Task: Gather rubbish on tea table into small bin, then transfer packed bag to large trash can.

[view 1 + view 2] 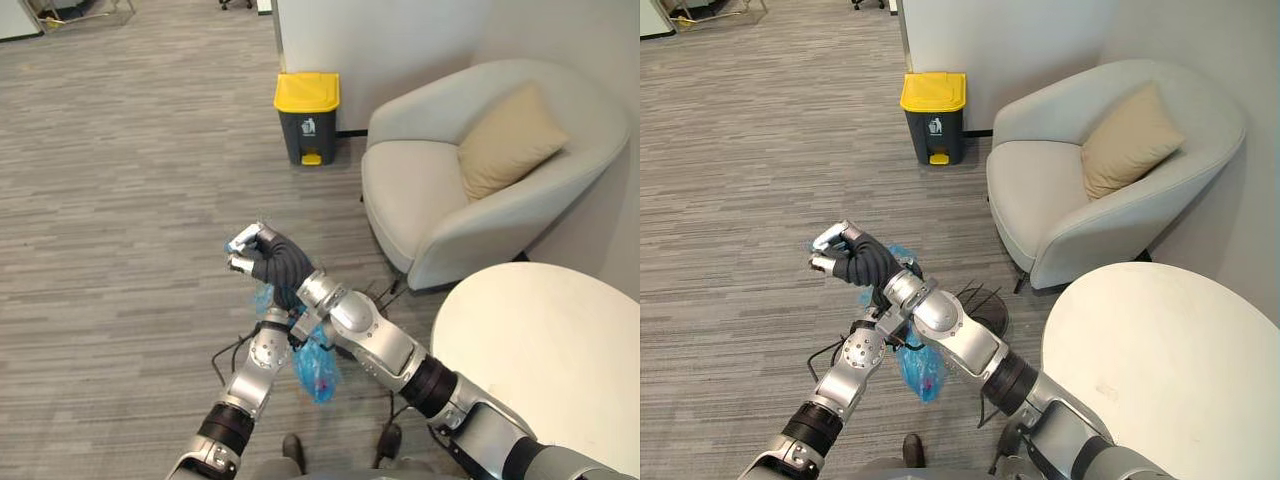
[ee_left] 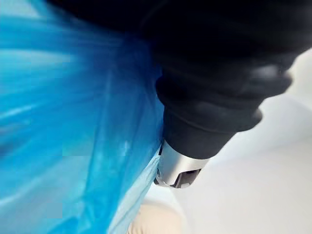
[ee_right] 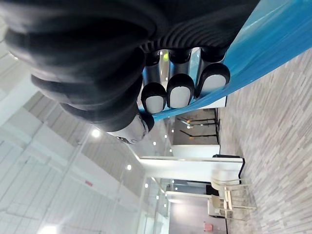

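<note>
A blue plastic bag (image 1: 318, 372) with rubbish inside hangs in the air over the carpet, between my two arms. My right hand (image 1: 262, 254) is raised above it, fingers (image 3: 168, 92) curled shut on the bag's blue film. My left hand (image 1: 274, 324) sits right under my right forearm at the bag's top, mostly hidden by that arm; the blue film (image 2: 73, 122) lies directly against it. The large trash can (image 1: 307, 118), dark grey with a yellow lid, stands shut by the wall ahead. The white round tea table (image 1: 540, 350) is at my lower right.
A pale armchair (image 1: 420, 190) with a tan cushion (image 1: 505, 140) stands to the right of the trash can, between it and the table. Grey carpet (image 1: 130, 200) stretches open to the left and ahead. A white wall corner (image 1: 380, 40) rises behind the can.
</note>
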You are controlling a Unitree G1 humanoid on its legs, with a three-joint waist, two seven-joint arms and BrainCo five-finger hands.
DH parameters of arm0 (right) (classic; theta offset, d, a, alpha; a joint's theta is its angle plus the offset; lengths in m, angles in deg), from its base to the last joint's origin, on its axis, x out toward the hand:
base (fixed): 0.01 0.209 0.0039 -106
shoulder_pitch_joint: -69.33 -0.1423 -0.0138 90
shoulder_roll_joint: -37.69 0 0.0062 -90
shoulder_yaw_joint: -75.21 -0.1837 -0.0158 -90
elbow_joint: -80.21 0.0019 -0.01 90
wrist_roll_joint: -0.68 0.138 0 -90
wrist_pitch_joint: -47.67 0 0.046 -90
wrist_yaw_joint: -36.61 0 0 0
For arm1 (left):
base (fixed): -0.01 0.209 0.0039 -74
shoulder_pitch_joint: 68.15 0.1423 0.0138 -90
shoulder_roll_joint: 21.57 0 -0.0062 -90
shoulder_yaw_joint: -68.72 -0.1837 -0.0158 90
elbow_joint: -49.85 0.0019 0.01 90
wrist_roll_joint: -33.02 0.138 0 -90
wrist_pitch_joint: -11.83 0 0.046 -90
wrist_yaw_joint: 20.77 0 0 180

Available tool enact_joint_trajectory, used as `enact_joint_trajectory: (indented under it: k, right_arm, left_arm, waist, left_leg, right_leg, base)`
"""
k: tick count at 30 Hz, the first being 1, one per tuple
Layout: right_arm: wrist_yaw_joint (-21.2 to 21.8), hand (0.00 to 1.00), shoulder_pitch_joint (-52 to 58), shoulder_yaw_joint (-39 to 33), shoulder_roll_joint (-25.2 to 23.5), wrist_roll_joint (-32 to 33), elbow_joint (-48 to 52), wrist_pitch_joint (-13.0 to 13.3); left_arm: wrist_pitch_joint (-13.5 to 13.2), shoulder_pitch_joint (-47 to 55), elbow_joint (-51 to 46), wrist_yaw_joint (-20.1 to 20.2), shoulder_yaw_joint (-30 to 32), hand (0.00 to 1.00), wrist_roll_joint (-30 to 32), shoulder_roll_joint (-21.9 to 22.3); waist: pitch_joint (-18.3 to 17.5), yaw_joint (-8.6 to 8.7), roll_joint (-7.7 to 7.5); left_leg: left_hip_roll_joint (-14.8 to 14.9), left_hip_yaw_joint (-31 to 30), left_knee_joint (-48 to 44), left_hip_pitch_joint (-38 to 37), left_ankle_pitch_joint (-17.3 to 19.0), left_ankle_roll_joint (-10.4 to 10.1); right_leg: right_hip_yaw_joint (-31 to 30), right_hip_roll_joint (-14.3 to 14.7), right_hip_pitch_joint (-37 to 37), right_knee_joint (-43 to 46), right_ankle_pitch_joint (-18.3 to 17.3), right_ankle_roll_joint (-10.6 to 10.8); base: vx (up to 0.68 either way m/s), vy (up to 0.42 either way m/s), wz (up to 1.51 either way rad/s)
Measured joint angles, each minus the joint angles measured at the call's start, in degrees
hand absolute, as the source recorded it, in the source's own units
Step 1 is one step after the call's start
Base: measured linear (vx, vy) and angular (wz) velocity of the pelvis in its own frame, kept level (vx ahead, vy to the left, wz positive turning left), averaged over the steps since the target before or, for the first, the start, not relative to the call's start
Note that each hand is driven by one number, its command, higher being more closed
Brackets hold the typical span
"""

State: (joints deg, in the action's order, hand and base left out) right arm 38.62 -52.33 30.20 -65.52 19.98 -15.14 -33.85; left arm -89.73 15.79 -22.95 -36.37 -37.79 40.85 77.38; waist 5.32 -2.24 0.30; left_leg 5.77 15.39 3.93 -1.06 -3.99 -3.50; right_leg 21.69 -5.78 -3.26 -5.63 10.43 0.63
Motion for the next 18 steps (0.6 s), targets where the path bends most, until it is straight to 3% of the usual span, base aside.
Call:
enact_joint_trajectory:
  k: [4, 7, 13, 15, 18]
  right_arm:
    - [0.64, 0.0, 4.72, -3.89, 0.78, -11.22, 0.4, 1.67]
    - [0.3, 0.0, 10.75, -8.49, 4.39, -17.96, 2.65, 2.8]
    - [-1.05, 0.0, 21.92, -14.55, 15.85, -29.34, 2.68, 5.06]
    - [-0.69, 0.0, 27.75, -17.38, 20.48, -32.22, 2.62, 6.03]
    - [-0.63, 0.0, 33.56, -22.12, 22.31, -32.89, -1.17, 6.52]
  left_arm:
    - [-0.04, 3.07, -1.12, 0.03, 2.11, 1.0, -3.14, 0.77]
    - [-0.07, 5.58, -1.23, -0.08, 5.49, 1.0, -3.75, 1.98]
    - [-0.08, 11.73, -1.42, -0.78, 12.39, 1.0, -4.16, 1.81]
    - [-0.09, 13.3, -1.37, -0.92, 15.23, 1.0, -5.23, 1.6]
    - [-0.35, 13.9, 0.02, -1.0, 17.21, 1.0, -7.32, 0.12]
  waist:
    - [0.0, -0.05, 0.0]
    - [0.01, 0.0, 0.01]
    - [0.0, -0.05, -0.02]
    - [0.1, -0.11, 0.07]
    - [0.56, -0.01, 0.32]
  left_leg:
    - [0.3, 0.09, -0.01, 0.17, 0.18, -0.2]
    - [0.44, -0.7, 0.15, 0.19, 0.25, -0.14]
    - [0.59, -2.13, 1.34, 0.44, 0.18, -0.22]
    - [0.54, -4.17, 0.85, 1.84, 0.04, -0.4]
    - [0.14, -8.22, -2.9, 6.74, -0.22, -0.21]
  right_leg:
    - [-1.49, 0.29, -0.01, 0.78, -0.5, 0.39]
    - [-4.46, 0.54, -0.15, 2.44, -1.92, 2.16]
    - [-5.76, 0.68, -0.17, 2.9, -4.17, 3.08]
    - [-4.47, 0.66, -0.21, 2.93, -4.79, 2.8]
    - [0.38, 0.1, -1.65, 5.4, -6.2, 1.87]
  base:
    - [0.0, 0.011, 0.0]
    - [0.03, 0.028, 0.14]
    - [0.03, 0.002, 0.14]
    - [0.07, -0.017, 0.41]
    - [0.06, -0.013, 0.78]
